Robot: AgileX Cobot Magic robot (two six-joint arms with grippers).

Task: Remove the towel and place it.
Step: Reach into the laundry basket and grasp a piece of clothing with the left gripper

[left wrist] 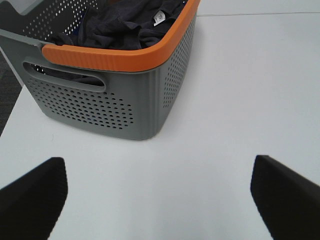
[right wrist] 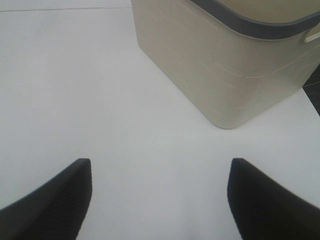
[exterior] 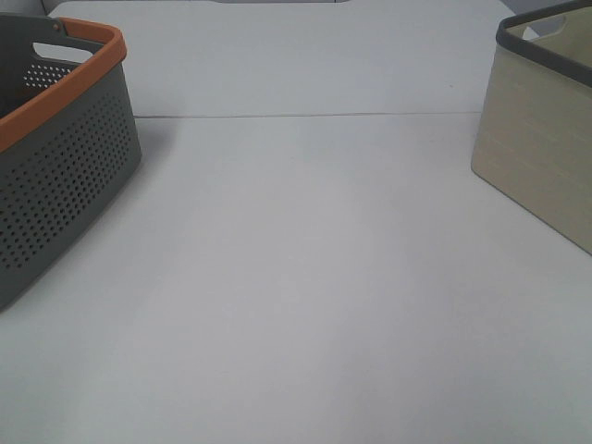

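The dark navy towel (left wrist: 125,25) lies crumpled inside the grey perforated basket with an orange rim (left wrist: 115,60), its small white tag (left wrist: 159,18) showing. In the exterior high view the basket (exterior: 55,176) stands at the left edge and the towel is hidden inside it. My left gripper (left wrist: 160,200) is open and empty over the table, short of the basket. My right gripper (right wrist: 160,200) is open and empty over the table, short of the beige basket with a dark grey rim (right wrist: 225,65). Neither gripper shows in the exterior high view.
The beige basket (exterior: 541,148) stands at the right edge of the white table (exterior: 305,277). A seam (exterior: 305,116) runs across the table toward the back. The table's left edge and dark floor (left wrist: 7,105) show beside the grey basket.
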